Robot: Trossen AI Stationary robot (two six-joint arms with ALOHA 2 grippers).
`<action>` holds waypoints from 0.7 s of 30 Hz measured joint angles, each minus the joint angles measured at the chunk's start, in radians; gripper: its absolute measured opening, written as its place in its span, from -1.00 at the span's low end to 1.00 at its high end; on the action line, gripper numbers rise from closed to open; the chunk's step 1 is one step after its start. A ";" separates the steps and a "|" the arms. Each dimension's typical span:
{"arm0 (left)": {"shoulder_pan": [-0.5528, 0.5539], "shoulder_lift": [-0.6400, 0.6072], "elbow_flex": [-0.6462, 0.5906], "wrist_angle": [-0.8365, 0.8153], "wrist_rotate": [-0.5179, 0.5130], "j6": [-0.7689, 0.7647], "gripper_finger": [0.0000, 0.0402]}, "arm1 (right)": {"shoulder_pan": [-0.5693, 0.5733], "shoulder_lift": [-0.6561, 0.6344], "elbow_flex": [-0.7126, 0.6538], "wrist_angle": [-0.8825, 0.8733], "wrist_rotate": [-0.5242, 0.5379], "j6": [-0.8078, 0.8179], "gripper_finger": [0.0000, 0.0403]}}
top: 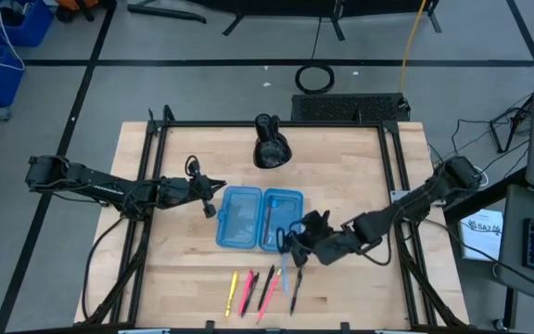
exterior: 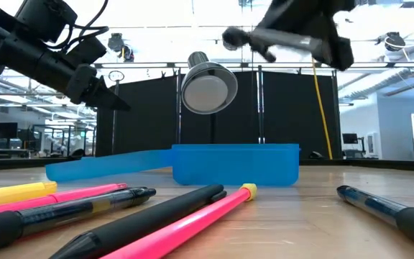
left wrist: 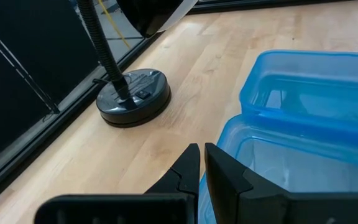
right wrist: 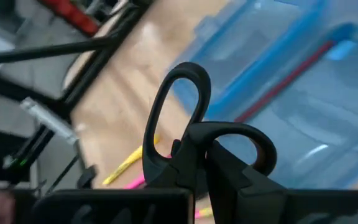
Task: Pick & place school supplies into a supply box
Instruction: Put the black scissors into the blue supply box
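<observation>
The light-blue supply box (top: 260,218) lies open mid-table, both halves up; a red pen (right wrist: 291,74) lies inside one half. My right gripper (top: 297,241) hangs over the near side of the box's right half (right wrist: 328,93), shut on black-handled scissors (right wrist: 179,99). My left gripper (top: 213,202) is shut and hovers just off the box's left edge (left wrist: 303,118), above the table (exterior: 115,102). Several pens and pencils (top: 260,291) (yellow, pink, black) lie flat near the table's near edge (exterior: 85,196). My right gripper pinches the scissors between its two fingers (right wrist: 229,180) just below the two handle loops (right wrist: 247,140). The loops stick out past the fingertips; the blades reach toward the near edge. The scissors are lifted clear above the box.
A black desk lamp (top: 269,144) stands on its round base (left wrist: 132,96) at the far side, behind the box, its head (exterior: 208,86) facing the near edge. A black frame rails the table's sides. Bare wood lies left and right of the pens.
</observation>
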 joint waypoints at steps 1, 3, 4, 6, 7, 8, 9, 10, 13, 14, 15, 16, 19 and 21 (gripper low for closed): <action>0.000 0.000 0.000 -0.001 0.000 0.002 -0.85 | -0.016 0.001 0.000 -0.026 -0.008 0.018 -0.96; 0.000 0.000 0.000 -0.002 0.000 0.002 -0.85 | -0.056 0.002 0.000 -0.070 -0.049 0.029 -0.96; 0.000 0.000 0.000 -0.004 0.000 0.002 -0.85 | -0.079 0.002 0.000 -0.077 -0.075 0.030 -0.96; 0.000 0.000 0.000 -0.005 0.000 0.006 -0.85 | -0.125 0.001 0.000 -0.087 -0.118 0.019 -0.96; 0.000 0.000 0.000 -0.006 0.000 0.006 -0.85 | -0.148 0.001 0.000 -0.087 -0.139 0.005 -0.96; 0.000 0.000 0.000 -0.006 0.000 0.006 -0.85 | -0.171 0.001 0.000 -0.084 -0.160 -0.012 -0.96; 0.000 0.000 0.000 -0.007 0.000 0.006 -0.85 | -0.195 0.001 0.000 -0.083 -0.176 -0.029 -0.96; 0.000 0.000 0.000 -0.007 0.000 0.006 -0.85 | -0.218 -0.005 0.000 -0.086 -0.199 -0.046 -0.96; 0.000 0.000 0.000 -0.016 0.000 0.006 -0.85 | -0.286 -0.011 0.000 -0.082 -0.247 -0.085 -0.96; 0.000 0.000 0.000 -0.023 0.000 0.006 -0.85 | -0.309 -0.010 0.000 -0.084 -0.262 -0.095 -0.96; 0.000 0.000 0.000 -0.030 0.000 0.006 -0.85 | -0.330 -0.011 0.000 -0.088 -0.283 -0.108 -0.96; 0.000 0.000 0.000 -0.034 0.000 0.006 -0.85 | -0.348 -0.013 0.000 -0.089 -0.296 -0.117 -0.96; 0.000 0.000 0.000 -0.042 -0.004 0.006 -0.85 | -0.395 -0.019 0.000 -0.079 -0.319 -0.132 -0.96; 0.000 0.000 0.000 -0.044 -0.004 0.006 -0.85 | -0.420 -0.018 0.000 -0.086 -0.321 -0.134 -0.96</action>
